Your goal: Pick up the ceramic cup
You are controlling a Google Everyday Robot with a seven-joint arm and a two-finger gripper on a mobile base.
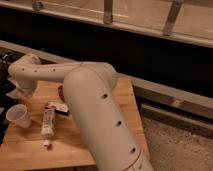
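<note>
Camera view has the gripper (9,91) as a dark shape at the far left edge, at the end of the thick white arm (92,107), which sweeps from the lower right across the wooden table (30,155) and bends back on itself near the table's rear left corner. The gripper merges with the dark background and sits partly behind the pale wrist, so I cannot tell whether it is spread or closed, nor whether it holds or touches anything.

The ceramic cup (17,116) stands upright on the table, rim up, just in front of the gripper on the side nearer the camera. It is close by, with a strip of bare wood showing between it and the wrist. To the right of the gripper and cup lies a white tube (48,123), flat on the wood, its small cap pointing toward the near edge. A small red-and-dark packet (58,106) lies at the tube's far end, right of the gripper and tight against the arm.
</note>
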